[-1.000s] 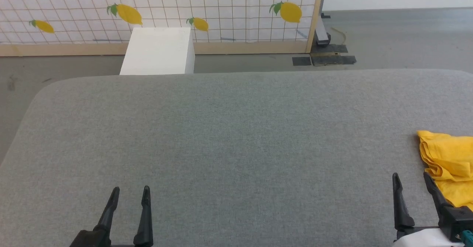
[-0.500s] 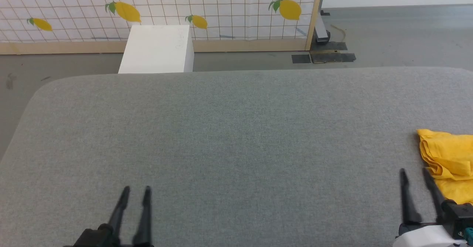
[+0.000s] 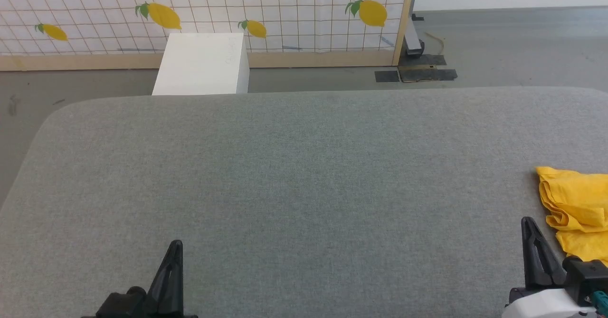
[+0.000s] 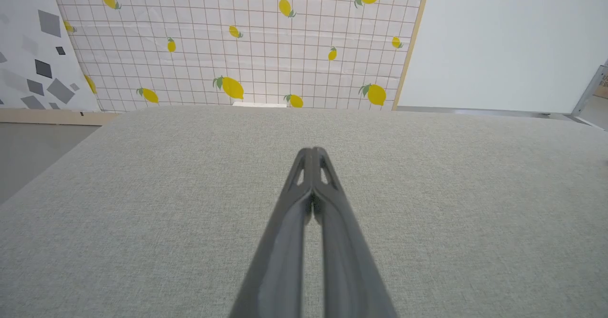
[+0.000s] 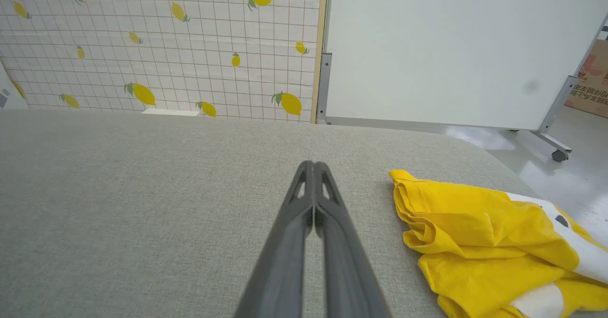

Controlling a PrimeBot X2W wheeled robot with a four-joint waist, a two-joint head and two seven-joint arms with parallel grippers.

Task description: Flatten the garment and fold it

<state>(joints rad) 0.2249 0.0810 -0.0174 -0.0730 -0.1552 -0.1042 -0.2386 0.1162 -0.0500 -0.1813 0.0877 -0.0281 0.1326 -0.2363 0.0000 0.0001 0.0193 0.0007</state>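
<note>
Currently right gripper (image 3: pixel 528 224), lower right of head view: fingers pressed together, nothing between. Same for left gripper (image 3: pixel 175 245), lower left. Crumpled garment (image 3: pixel 577 199) lies just right of the right gripper, not touching, cut by the frame's right edge. Open grey tabletop (image 3: pixel 304 166) spans centre and left to its rounded edge.

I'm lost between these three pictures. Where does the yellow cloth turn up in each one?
Head view: the garment lies at the right edge on the grey table, beside the right tool.
Right wrist view: lower right, just right of that shut tool.
Left wrist view: no cloth, just grey table ahead of the left tool.
Shared landmark: the lemon-print screen behind the table, across the top of each picture.
</note>
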